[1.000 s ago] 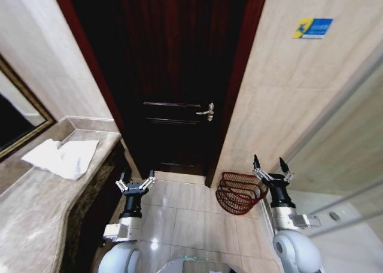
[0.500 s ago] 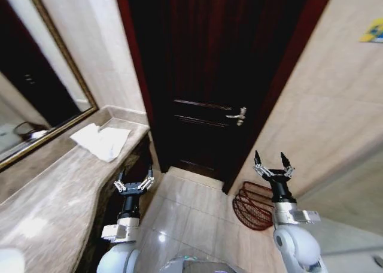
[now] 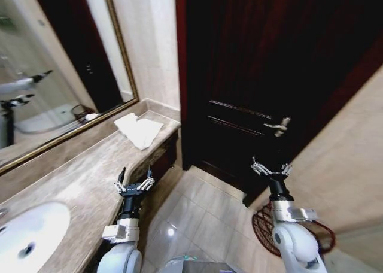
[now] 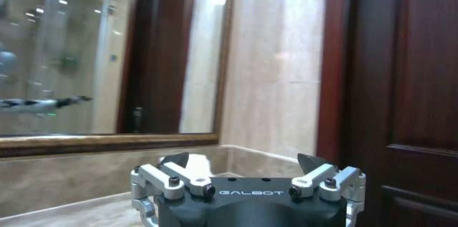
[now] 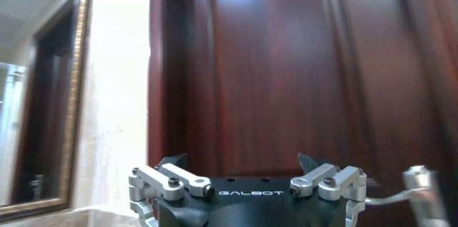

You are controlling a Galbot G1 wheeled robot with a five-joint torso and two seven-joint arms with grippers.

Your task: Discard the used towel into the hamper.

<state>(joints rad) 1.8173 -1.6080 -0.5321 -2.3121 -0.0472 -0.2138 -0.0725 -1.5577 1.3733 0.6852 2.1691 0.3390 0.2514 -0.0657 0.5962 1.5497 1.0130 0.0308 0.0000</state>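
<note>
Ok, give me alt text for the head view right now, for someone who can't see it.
A white towel lies crumpled on a marble counter under a framed mirror. Both arms are raised with the left pincer and right pincer open and empty. The hamper stands on the floor beside a dark door.

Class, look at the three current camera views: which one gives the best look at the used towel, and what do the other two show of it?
The head view: the towel lies crumpled on the counter beside the mirror, seen whole. The left wrist view shows a white patch behind the left gripper, possibly the towel. The right wrist view faces the door.
</note>
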